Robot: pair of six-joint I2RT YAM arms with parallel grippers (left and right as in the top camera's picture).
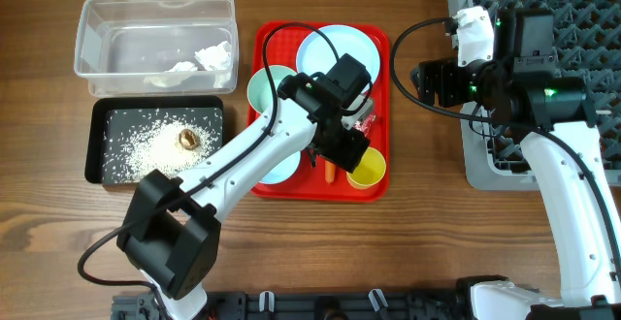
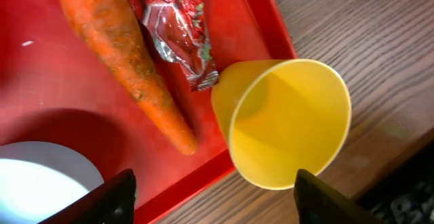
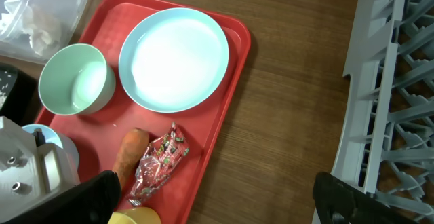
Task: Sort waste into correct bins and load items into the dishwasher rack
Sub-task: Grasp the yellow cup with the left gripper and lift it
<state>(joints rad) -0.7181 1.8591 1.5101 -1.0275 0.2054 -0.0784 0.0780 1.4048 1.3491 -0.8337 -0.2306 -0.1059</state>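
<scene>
My left gripper (image 1: 340,151) is open and empty, low over the front of the red tray (image 1: 380,87), between the orange carrot (image 2: 129,61) and the yellow cup (image 2: 285,125); its jaws (image 2: 213,207) frame the tray's rim. The red-and-silver wrapper (image 2: 180,34) lies beside the carrot. The pale-blue plate (image 1: 340,53) and a mint bowl (image 1: 264,89) sit at the tray's back; a second bowl (image 1: 281,170) is partly under my left arm. My right gripper (image 1: 427,80) is open and empty (image 3: 217,203) above bare wood beside the grey rack (image 1: 582,29).
The clear tub (image 1: 97,29) at the back left holds crumpled tissue (image 1: 209,58). The black tray (image 1: 97,165) in front of it holds rice grains (image 1: 146,141) and a brown lump (image 1: 187,139). The rack's near edge (image 3: 380,81) is right of my right gripper.
</scene>
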